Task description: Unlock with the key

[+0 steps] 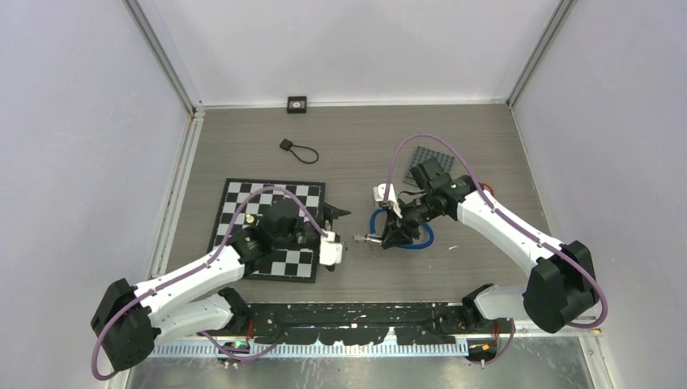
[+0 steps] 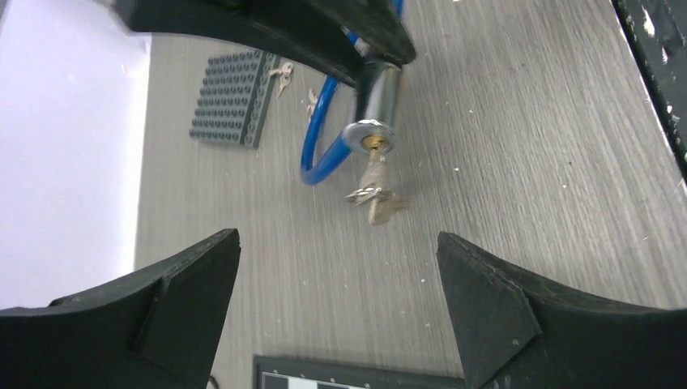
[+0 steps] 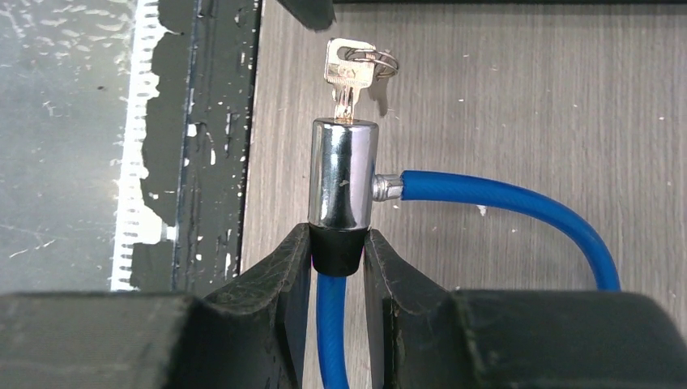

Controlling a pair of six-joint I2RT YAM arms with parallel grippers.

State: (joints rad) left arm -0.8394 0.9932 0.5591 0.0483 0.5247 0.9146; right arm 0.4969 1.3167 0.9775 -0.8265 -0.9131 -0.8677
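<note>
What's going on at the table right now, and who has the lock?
The right claw is shut on the black end of the chrome lock cylinder, presenting it toward the other arm. The key sits in the keyhole. The left claw is open and faces the key without touching it. The blue cable is plugged into the cylinder's side, so the lock looks not yet opened.

Pale, plain walls (image 1: 348, 49) close in three sides of a grey wood-grain table (image 1: 243, 138), with bare metal posts (image 1: 164, 57) running up the two far corners — the light is even and soft. Along the near edge lies a black rail (image 1: 364, 312) with chipped paint, and outside that a pale toothed metal strip (image 1: 324, 348).
</note>
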